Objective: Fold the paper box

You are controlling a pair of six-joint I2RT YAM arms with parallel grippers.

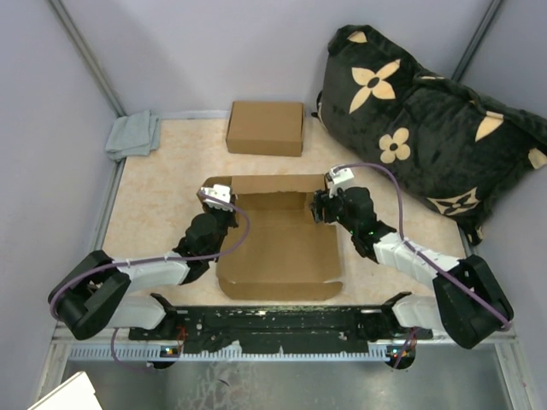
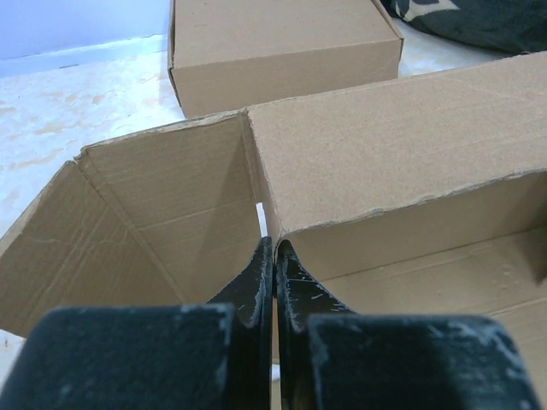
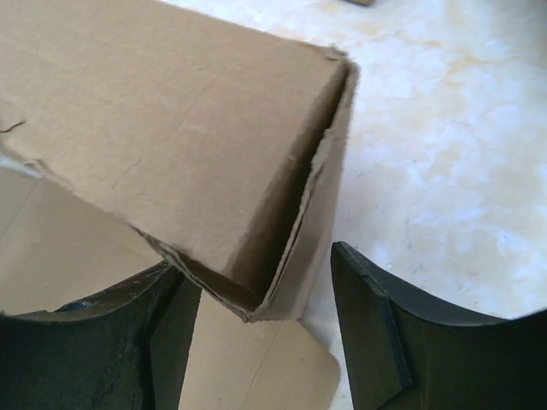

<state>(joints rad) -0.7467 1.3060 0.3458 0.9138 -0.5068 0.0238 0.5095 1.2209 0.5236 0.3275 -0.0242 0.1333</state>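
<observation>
- 2 cardboard boxes showing: paper box point(image 1: 278, 248) lying half-folded at centre, closed box point(image 1: 265, 128) sitting at 12 o'clock
- 1 black flower-print cushion point(image 1: 427, 128) leaning at 2 o'clock
- 1 grey cloth point(image 1: 132, 135) lying at 10 o'clock
- 2 grippers reaching in: left gripper point(image 1: 226, 203) at 10 o'clock of the paper box, right gripper point(image 1: 318, 207) at 2 o'clock

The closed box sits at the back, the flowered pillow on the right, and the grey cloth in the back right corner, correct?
No. The top view shows the grey cloth in the back left corner. The closed box does sit at the back and the flowered pillow on the right.
</observation>
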